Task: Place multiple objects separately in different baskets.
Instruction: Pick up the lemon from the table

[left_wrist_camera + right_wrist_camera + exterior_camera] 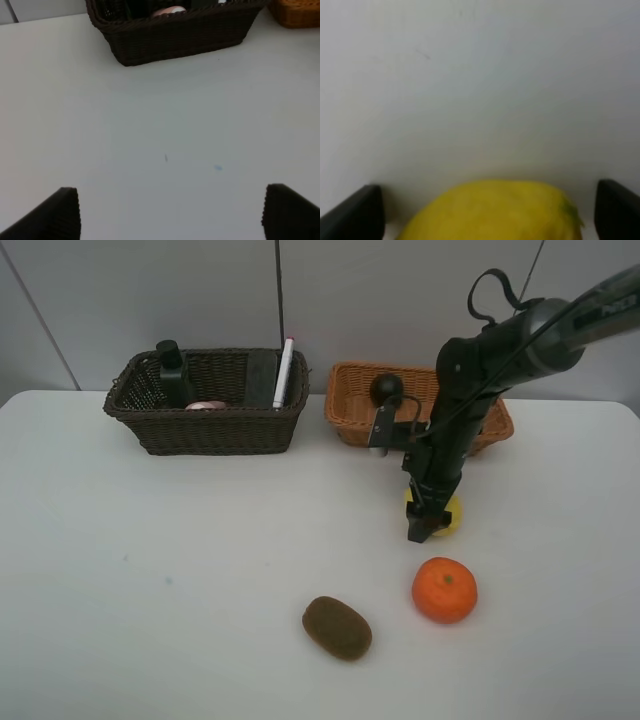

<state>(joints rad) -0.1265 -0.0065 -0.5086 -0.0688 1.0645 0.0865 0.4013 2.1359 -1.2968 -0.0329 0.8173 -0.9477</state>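
Note:
My right gripper (428,520) is open, down at the table, its fingers on either side of the lemon (452,515). In the right wrist view the lemon (495,212) lies between the two fingers (352,212) with small gaps. The orange (444,590) and brown kiwi (337,627) lie on the table in front. The dark brown basket (200,430) holds the green pump bottle (172,370), black eraser block (261,377), pink bottle (207,405) and white marker (284,372). The light basket (350,410) holds the mangosteen (386,389). My left gripper (170,215) is open and empty above bare table.
The white table (150,560) ends at a grey wall behind the baskets. In the left wrist view the dark basket (180,40) stands ahead and a corner of the light basket (297,12) shows. The right arm hangs in front of the light basket.

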